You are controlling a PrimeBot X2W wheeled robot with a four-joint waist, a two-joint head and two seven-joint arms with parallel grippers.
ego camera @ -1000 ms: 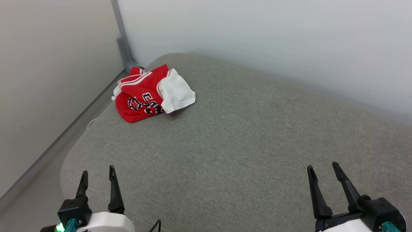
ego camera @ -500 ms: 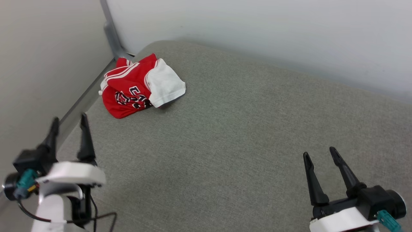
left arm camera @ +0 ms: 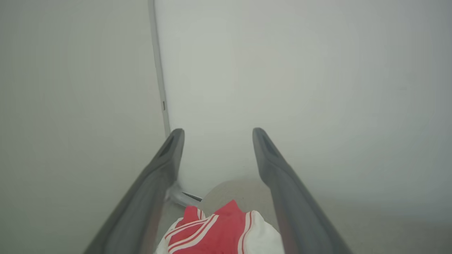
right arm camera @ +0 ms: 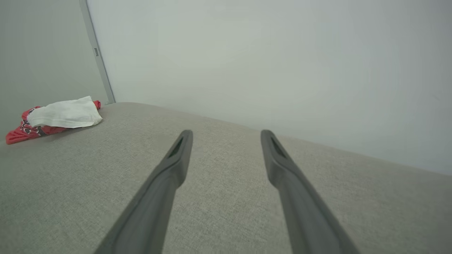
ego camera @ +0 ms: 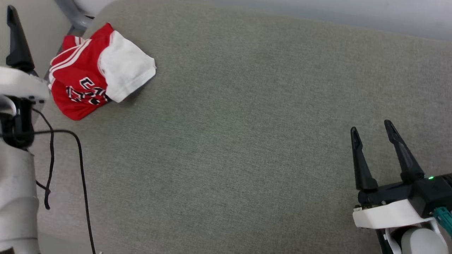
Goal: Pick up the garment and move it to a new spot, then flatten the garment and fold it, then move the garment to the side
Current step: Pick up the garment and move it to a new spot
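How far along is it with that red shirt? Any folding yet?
Nothing looks done: the garment lies crumpled at the far left corner of the grey cushion. In hand: the left gripper, open, hangs close by it, aimed its way without touching; the right gripper hangs open over bare cushion. Left: picking up, moving, flattening, folding, setting aside.

garment lies on padded surface, far-left corner, near the corner post. back wall runs behind the surface, side wall on its left. left gripper at the left edge, just beside the garment, not touching; in its wrist view the garment sits low between the fingers. right gripper near-right over the surface, well apart from the garment. cable hangs off left arm over the near-left part.
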